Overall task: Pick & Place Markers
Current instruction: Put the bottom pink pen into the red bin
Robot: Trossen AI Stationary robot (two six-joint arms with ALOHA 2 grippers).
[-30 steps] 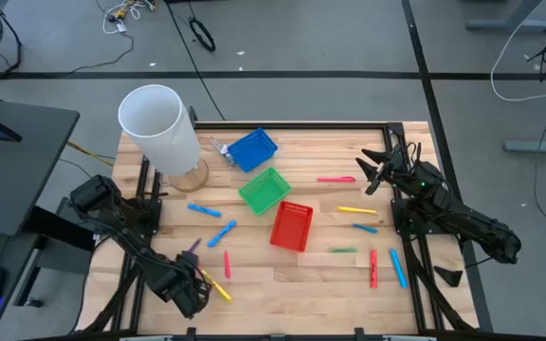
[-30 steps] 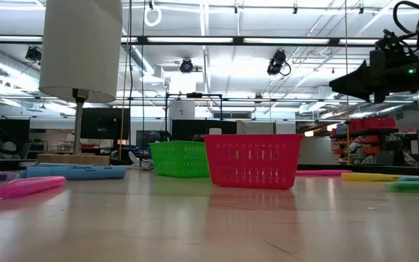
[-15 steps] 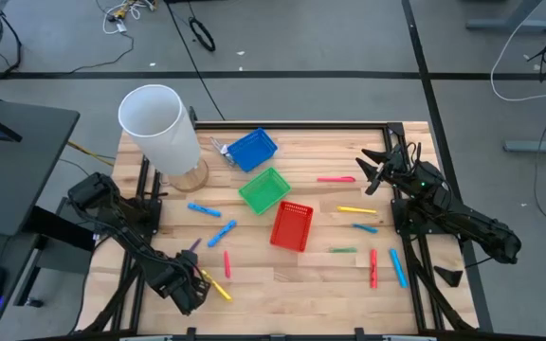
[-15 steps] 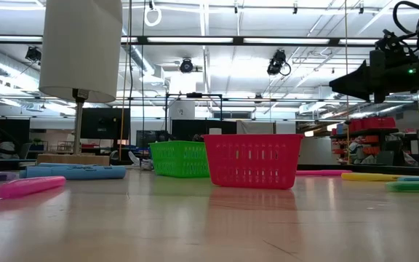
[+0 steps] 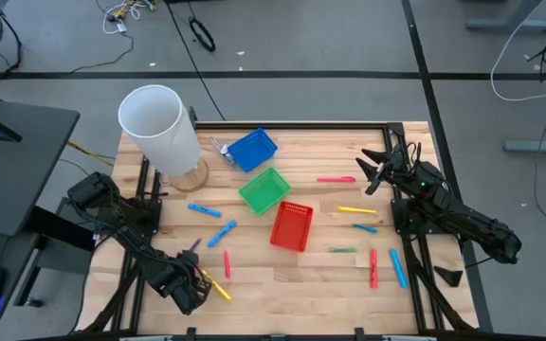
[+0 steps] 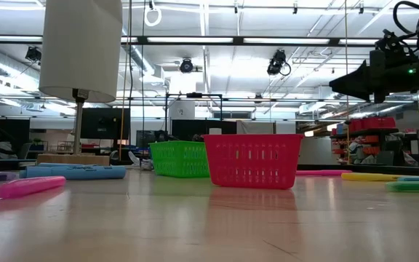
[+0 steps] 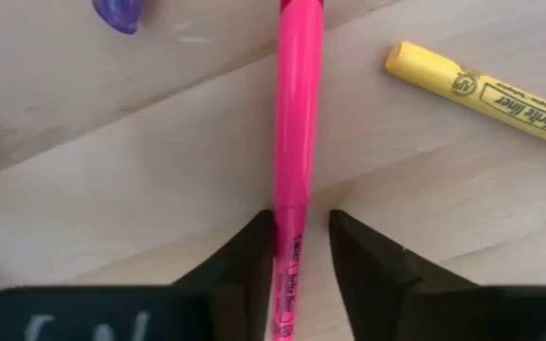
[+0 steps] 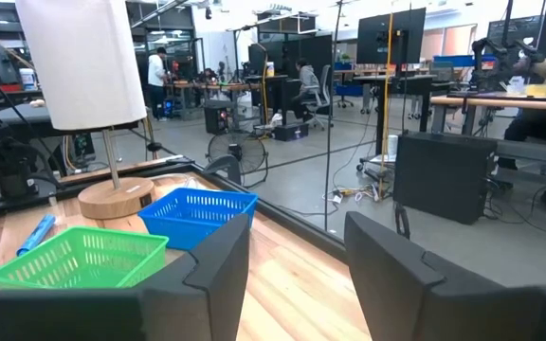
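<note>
My left gripper (image 5: 193,282) points down at the table's near left corner, closing on a pink marker (image 7: 298,123) that lies flat on the wood. Another pink marker shows in the low view (image 6: 30,187). A yellow marker (image 7: 486,95) and a purple one (image 7: 119,13) lie close beside the first one. Other markers lie scattered: blue ones (image 5: 221,233), a red one (image 5: 226,263), and on the right a pink one (image 5: 335,178), a yellow one (image 5: 355,209) and a green one (image 5: 342,250). My right gripper (image 5: 372,176) waits open and level above the far right. My left gripper has the pink marker's barrel (image 7: 292,223) between its two fingers (image 7: 250,248), which come from above, pointing down, and lie across the marker. The marker rests flat on the table along its whole length.
A blue basket (image 5: 252,150), a green basket (image 5: 263,189) and a red basket (image 5: 290,225) stand in a slanting row mid-table. A tall white cylinder (image 5: 159,128) on a wooden foot stands at the far left. A red marker (image 5: 373,267) and a blue one (image 5: 398,267) lie near right.
</note>
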